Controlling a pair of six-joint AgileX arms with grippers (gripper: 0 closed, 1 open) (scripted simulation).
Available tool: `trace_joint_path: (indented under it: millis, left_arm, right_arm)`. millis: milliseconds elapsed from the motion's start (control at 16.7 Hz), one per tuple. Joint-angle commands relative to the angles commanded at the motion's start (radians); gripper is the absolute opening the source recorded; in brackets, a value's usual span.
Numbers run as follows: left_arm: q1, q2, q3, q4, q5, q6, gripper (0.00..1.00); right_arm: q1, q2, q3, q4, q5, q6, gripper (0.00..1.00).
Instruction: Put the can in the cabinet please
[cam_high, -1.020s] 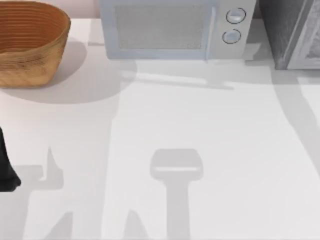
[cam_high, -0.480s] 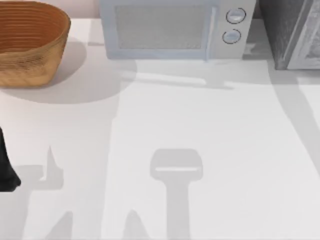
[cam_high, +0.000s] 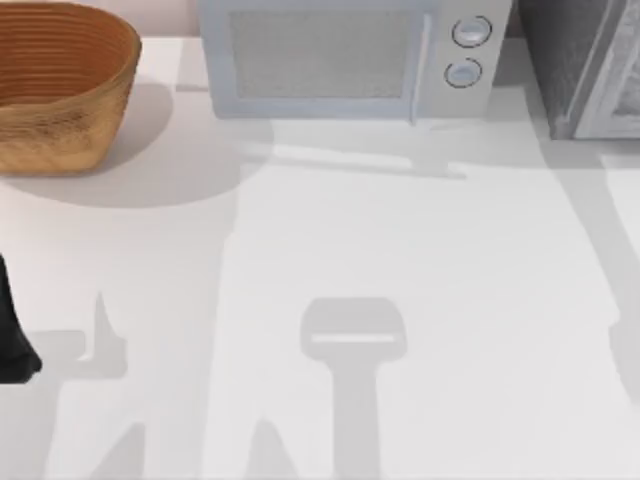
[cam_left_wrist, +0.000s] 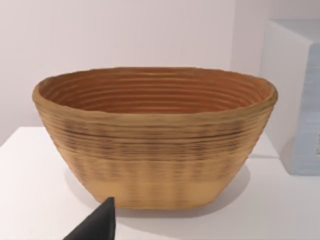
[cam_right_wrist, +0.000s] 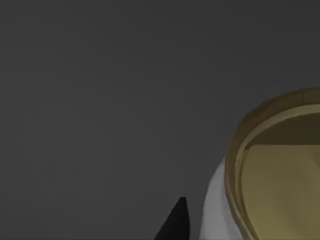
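A: What is seen at the left of the table (cam_high: 420, 300)?

B: A woven basket (cam_high: 60, 85) is set at the far left corner, and part of the left arm (cam_high: 12, 335) is parked at the near left edge. In the left wrist view the basket (cam_left_wrist: 155, 135) is faced, with one dark fingertip (cam_left_wrist: 97, 225) in front of it; whether that claw is spread or pressed together cannot be told.

A: And further right?

B: A pale microwave (cam_high: 350, 60) is placed at the far middle, and the cabinet (cam_high: 585, 65) at the far right corner.

A: Where is the can?

B: In the right wrist view the can (cam_right_wrist: 272, 175), white with a gold rim, is seen just beside a dark fingertip (cam_right_wrist: 175, 222) against a dark grey surface, possibly the cabinet's interior. Whether it is pinched cannot be told.
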Motion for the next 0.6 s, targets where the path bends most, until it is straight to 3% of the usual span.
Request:
trace_joint_path:
  millis: [360,600]
  left_arm:
    - [0.0,0.0,0.0,0.0,0.0,0.0,1.0]
    - [0.0,0.0,0.0,0.0,0.0,0.0,1.0]
  right_arm:
    - [-0.031,0.273,0.284,-0.111,-0.027,-0.001,0.0]
    - [-0.038,0.311,0.324,-0.129,-0.034,-0.001,0.0]
